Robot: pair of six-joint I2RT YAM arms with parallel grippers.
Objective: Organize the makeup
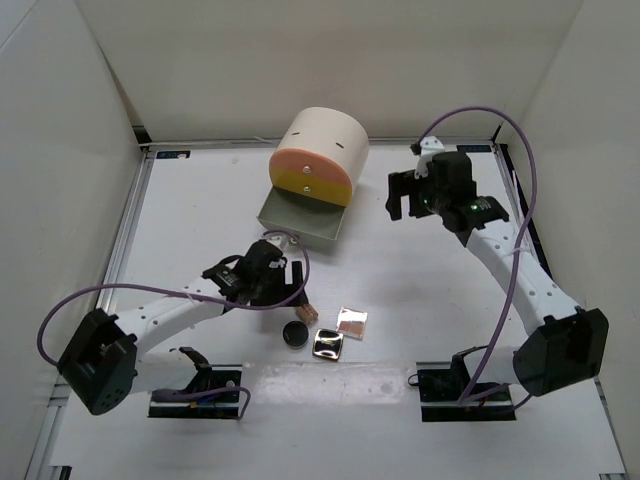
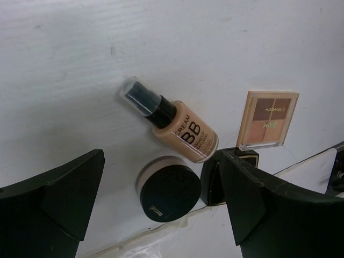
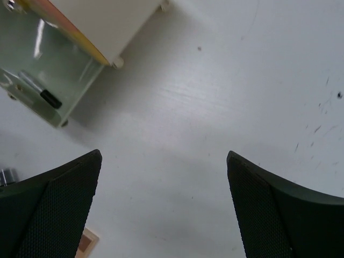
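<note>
Tan foundation bottle (image 2: 183,128) lies on its side near the table's middle, long axis diagonal: pump cap toward the far-left corner, base toward the near-right. The black round compact (image 2: 169,193) sits just beside it. You look to be starting a pick. Your left tool (image 2: 161,158) hangs spread and empty above the bottle; turn it across that axis, then lower. Your right tool (image 3: 164,156) gapes empty near the open drawer (image 1: 300,222).
</note>
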